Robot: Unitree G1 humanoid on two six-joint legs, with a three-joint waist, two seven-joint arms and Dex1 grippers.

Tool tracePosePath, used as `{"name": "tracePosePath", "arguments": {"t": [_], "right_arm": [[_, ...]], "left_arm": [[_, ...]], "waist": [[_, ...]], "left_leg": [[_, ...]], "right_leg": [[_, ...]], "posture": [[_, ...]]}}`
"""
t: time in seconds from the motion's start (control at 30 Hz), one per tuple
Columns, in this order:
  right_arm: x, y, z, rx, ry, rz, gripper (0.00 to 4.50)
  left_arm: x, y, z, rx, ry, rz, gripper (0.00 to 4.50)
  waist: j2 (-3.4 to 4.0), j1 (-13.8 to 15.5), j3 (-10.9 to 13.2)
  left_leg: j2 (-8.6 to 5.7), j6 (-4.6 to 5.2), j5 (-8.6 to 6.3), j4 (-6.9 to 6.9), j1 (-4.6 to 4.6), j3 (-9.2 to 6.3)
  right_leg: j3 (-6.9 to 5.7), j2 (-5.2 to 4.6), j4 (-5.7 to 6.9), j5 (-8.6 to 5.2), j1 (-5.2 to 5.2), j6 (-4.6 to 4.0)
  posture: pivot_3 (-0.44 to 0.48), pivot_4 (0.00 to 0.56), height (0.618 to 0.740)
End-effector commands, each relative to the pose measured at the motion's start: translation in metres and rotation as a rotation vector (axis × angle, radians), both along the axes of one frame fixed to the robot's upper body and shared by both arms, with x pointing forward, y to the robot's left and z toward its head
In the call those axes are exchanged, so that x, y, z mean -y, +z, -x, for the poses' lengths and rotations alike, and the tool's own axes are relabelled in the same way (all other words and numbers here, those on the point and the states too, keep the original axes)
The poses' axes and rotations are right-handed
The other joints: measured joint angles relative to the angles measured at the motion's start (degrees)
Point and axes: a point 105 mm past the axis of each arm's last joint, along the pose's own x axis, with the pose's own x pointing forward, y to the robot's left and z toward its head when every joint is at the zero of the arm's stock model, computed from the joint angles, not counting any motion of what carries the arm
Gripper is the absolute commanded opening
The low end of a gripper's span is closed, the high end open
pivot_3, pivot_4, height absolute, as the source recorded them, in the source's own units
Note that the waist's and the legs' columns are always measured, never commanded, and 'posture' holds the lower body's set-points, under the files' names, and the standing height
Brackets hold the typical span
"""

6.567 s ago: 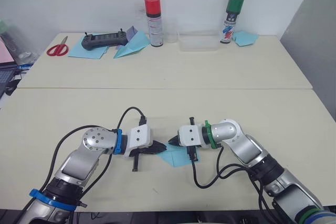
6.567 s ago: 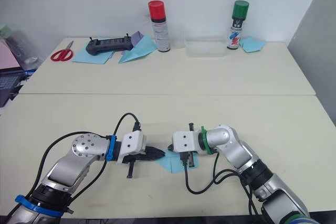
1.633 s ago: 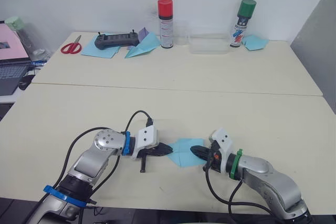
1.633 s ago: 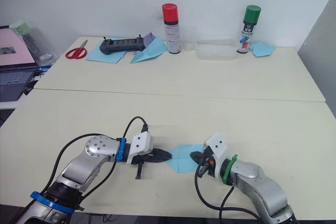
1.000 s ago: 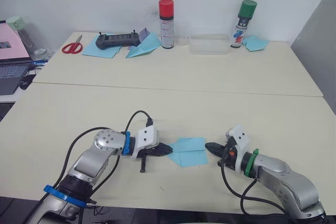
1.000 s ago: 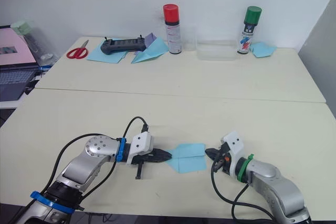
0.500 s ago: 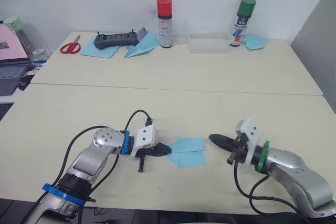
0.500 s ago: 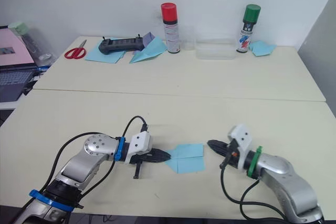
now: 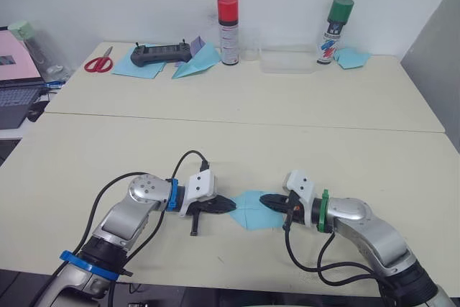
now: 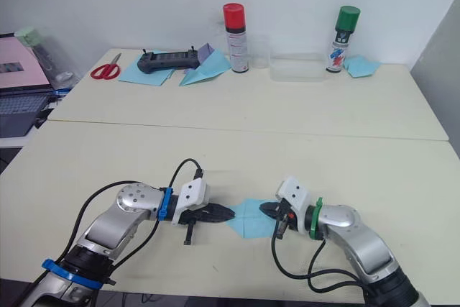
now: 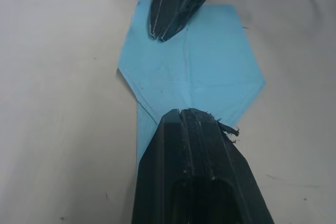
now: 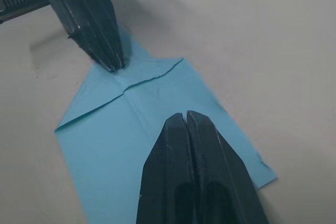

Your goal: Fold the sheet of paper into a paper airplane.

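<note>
The sheet of paper point(image 9: 249, 209) lies flat on the near table, light blue, with diagonal folds that make a point toward my left arm. My left gripper point(image 9: 231, 205) is shut, its tip resting on the pointed end of the paper point(image 11: 210, 66). Opposite it, my right gripper point(image 9: 264, 200) is also shut, and its tip rests on the paper's wide end point(image 12: 131, 129). In the right wrist view the two folded flaps meet along a centre seam between the two tips. The paper is not lifted.
At the back of the far table stand a red-capped spray can point(image 9: 228, 21), a green-capped one point(image 9: 335, 21) and a clear box point(image 9: 287, 59). A black controller point(image 9: 159, 53), scissors point(image 9: 98, 64), a wider paper dart point(image 9: 195, 62) and a laptop point(image 9: 14, 84) are on the left.
My right gripper had drawn back to the right, off the paper, and has now come back onto its wide end. The left gripper and the paper have stayed put.
</note>
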Motion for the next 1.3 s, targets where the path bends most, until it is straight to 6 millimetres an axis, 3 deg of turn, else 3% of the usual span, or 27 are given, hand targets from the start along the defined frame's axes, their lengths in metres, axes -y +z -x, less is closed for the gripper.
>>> {"name": "tracePosePath", "arguments": {"t": [0.03,0.2,0.33,0.43,0.67,0.9,1.3], "right_arm": [[0.003,-0.015,0.005,-0.039,0.016,0.049,0.09],[0.004,-0.016,0.002,-0.039,0.000,0.047,0.09],[0.003,-0.017,0.002,-0.039,0.001,0.050,0.09],[0.004,-0.020,0.004,-0.042,-0.001,0.058,0.09],[0.005,-0.023,0.007,-0.044,-0.004,0.069,0.09],[0.007,-0.025,0.011,-0.049,0.000,0.076,0.09],[0.007,-0.028,0.013,-0.059,0.023,0.087,0.09]], "left_arm": [[0.003,0.011,-0.008,0.015,0.043,0.013,0.00],[0.022,0.021,-0.010,0.016,0.034,0.068,0.00],[0.028,0.015,-0.005,0.003,0.008,0.055,0.00],[0.026,-0.002,0.004,-0.025,-0.016,0.016,0.00],[0.010,-0.020,0.011,0.028,-0.059,-0.072,0.00],[-0.004,-0.028,-0.003,-0.050,0.106,-0.021,0.00],[-0.041,-0.046,0.015,-0.088,0.162,-0.098,0.00]], "waist": [[-0.02,0.00,0.01],[-0.16,-0.07,0.09],[-0.20,-0.38,0.12],[-0.20,-0.45,0.12],[-0.22,-0.44,0.10],[-0.20,-0.46,0.05],[-0.20,-1.54,-0.51]], "left_leg": [[0.00,0.00,0.00,0.00,-0.01,0.00],[0.00,0.00,0.00,0.00,-0.04,0.00],[0.01,0.00,0.00,-0.04,-0.08,0.00],[0.02,0.00,0.00,-0.12,-0.08,0.00],[0.02,0.00,0.00,-0.13,-0.04,-0.01],[0.03,0.00,0.00,-0.14,-0.02,-0.01],[0.15,0.00,-0.01,-0.27,0.49,0.02]], "right_leg": [[0.00,0.00,0.00,0.00,0.00,0.00],[-0.02,0.01,0.00,0.09,-0.03,0.15],[-0.01,0.02,0.00,0.09,-0.09,0.17],[-0.02,0.04,0.01,0.08,-0.13,0.16],[-0.02,0.03,0.01,0.07,-0.09,0.15],[-0.04,0.04,0.02,0.06,-0.08,0.14],[-0.03,0.09,0.09,-0.04,0.25,-0.04]], "posture": [[0.000,0.150,0.740],[0.000,0.150,0.740],[0.000,0.150,0.740],[0.000,0.150,0.740],[0.000,0.150,0.740],[0.000,0.150,0.740],[0.000,0.150,0.740]]}}
